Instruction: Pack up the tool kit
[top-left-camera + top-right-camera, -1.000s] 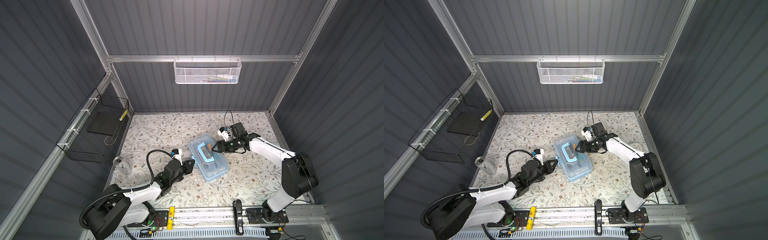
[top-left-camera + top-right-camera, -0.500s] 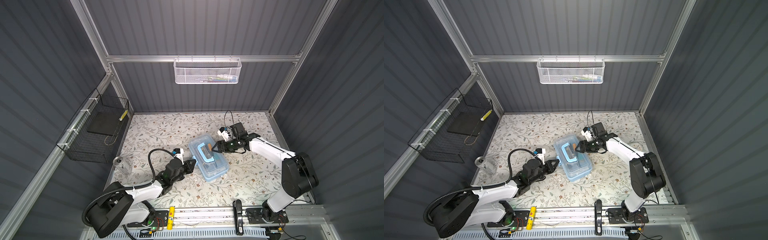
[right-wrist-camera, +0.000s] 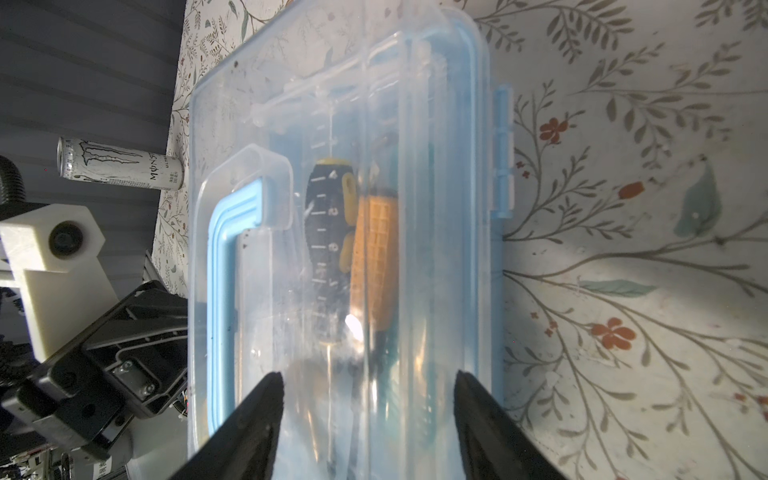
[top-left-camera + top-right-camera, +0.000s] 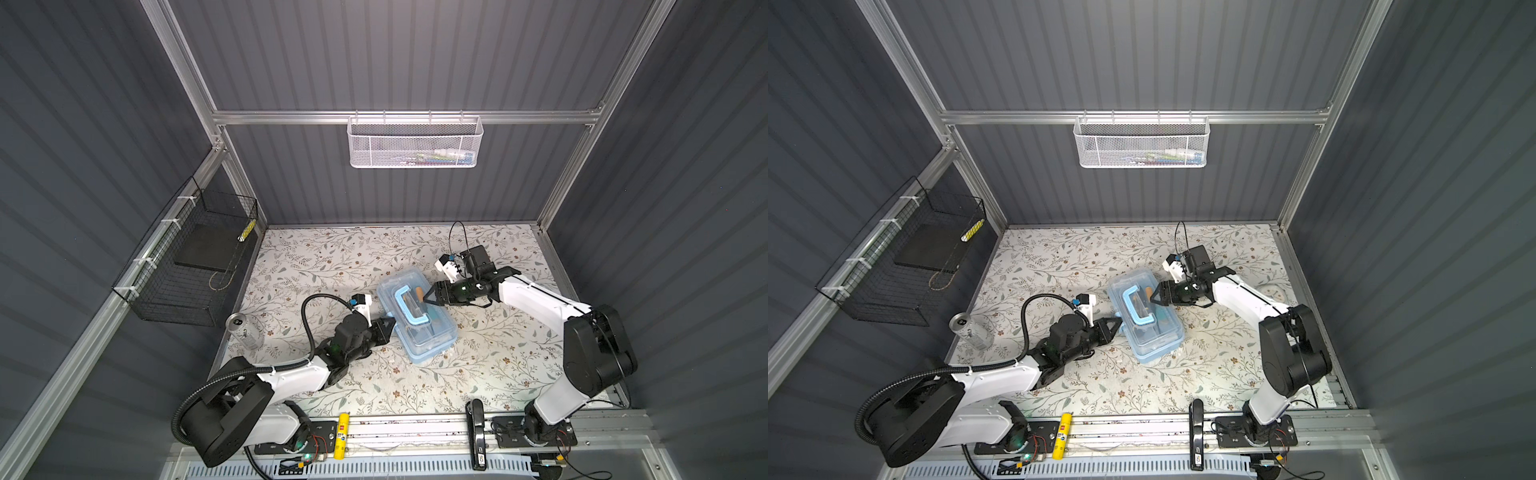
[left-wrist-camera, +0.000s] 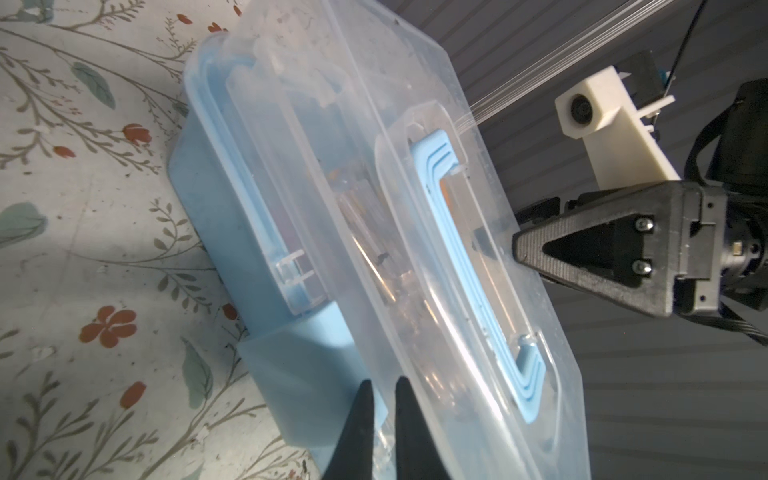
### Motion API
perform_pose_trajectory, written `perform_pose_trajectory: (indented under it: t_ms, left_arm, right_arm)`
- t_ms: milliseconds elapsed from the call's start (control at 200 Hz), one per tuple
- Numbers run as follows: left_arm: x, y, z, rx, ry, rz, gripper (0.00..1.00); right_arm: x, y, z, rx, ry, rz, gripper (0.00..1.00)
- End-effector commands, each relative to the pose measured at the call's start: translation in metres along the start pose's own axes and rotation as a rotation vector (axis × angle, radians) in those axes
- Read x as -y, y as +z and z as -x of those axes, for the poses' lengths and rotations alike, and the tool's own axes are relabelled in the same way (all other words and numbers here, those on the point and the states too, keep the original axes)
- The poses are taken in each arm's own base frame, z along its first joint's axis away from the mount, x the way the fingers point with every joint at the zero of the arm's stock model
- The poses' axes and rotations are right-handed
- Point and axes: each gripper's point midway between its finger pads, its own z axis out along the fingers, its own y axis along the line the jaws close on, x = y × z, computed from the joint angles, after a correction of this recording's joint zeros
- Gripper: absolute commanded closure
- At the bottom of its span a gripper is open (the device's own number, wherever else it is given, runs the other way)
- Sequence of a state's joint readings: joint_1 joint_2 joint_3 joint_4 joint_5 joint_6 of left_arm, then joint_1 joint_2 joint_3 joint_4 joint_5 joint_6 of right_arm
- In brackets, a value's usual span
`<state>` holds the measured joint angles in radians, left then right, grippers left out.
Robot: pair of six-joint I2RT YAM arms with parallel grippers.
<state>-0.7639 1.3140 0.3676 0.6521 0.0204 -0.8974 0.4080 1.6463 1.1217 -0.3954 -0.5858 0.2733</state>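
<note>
Box (image 4: 415,356) sits mid table (image 4: 332,257), skewed, lid (image 5: 395,104) on, blue handle (image 4: 398,305) flat on top. Thru the lid I see a black-yellow tool (image 3: 328,224) & an orange grip (image 3: 374,257) side by side. L pincer (image 5: 381,384) is low at the box's left edge, tips almost pressed together w/ a thin clear bit of lid rim between them. R pincer (image 3: 368,380) is spread wide, tips at the lid top by the handle, pinching nothing. Can (image 4: 245,332) stands well left.

Dark grey ribbed walls (image 4: 415,54) close us in, edged with aluminium rails (image 4: 291,117); floral tabletop (image 4: 324,257) below, white mesh basket (image 4: 395,145) far, black wire basket (image 4: 174,309) left.
</note>
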Motion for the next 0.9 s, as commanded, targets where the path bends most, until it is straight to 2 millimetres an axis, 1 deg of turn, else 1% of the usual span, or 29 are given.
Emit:
perform_pose_trajectory:
  t_ms: [0, 160, 305, 390, 455, 555, 670, 750, 781, 896]
  left_arm:
    - [0.012, 0.005, 0.004, -0.002, 0.030, -0.035, 0.87]
    - [0.012, 0.004, 0.005, -0.005, 0.031, -0.029, 0.87]
    - [0.004, -0.001, 0.008, -0.007, 0.052, 0.044, 0.87]
    - [-0.002, -0.005, 0.011, -0.018, 0.075, 0.114, 0.87]
    - [-0.007, -0.011, 0.015, -0.023, 0.101, 0.173, 0.87]
    - [-0.015, -0.025, 0.026, 0.004, 0.124, 0.249, 0.87]
    - [-0.023, -0.040, 0.035, 0.012, 0.164, 0.321, 0.84]
    - [-0.029, -0.043, 0.031, -0.024, 0.200, 0.362, 0.82]
    - [-0.032, -0.042, 0.027, -0.047, 0.209, 0.372, 0.82]
    - [-0.033, -0.035, 0.016, -0.100, 0.222, 0.353, 0.83]
  right_arm:
    - [0.002, 0.011, -0.026, -0.081, 0.032, 0.009, 0.34]
    - [0.002, 0.010, -0.025, -0.077, 0.031, 0.008, 0.34]
    - [0.002, 0.009, -0.024, -0.072, 0.027, 0.001, 0.34]
    - [0.002, 0.008, -0.022, -0.068, 0.024, -0.001, 0.34]
    - [0.003, 0.008, -0.021, -0.065, 0.020, -0.008, 0.34]
    - [0.006, 0.006, -0.018, -0.055, 0.017, -0.024, 0.34]
    - [0.004, 0.002, -0.010, -0.030, 0.008, -0.017, 0.34]
    - [0.003, 0.001, -0.007, -0.023, 0.000, -0.014, 0.34]
    - [0.003, 0.000, -0.006, -0.021, -0.003, -0.012, 0.34]
    - [0.002, 0.000, -0.004, -0.021, -0.013, -0.002, 0.35]
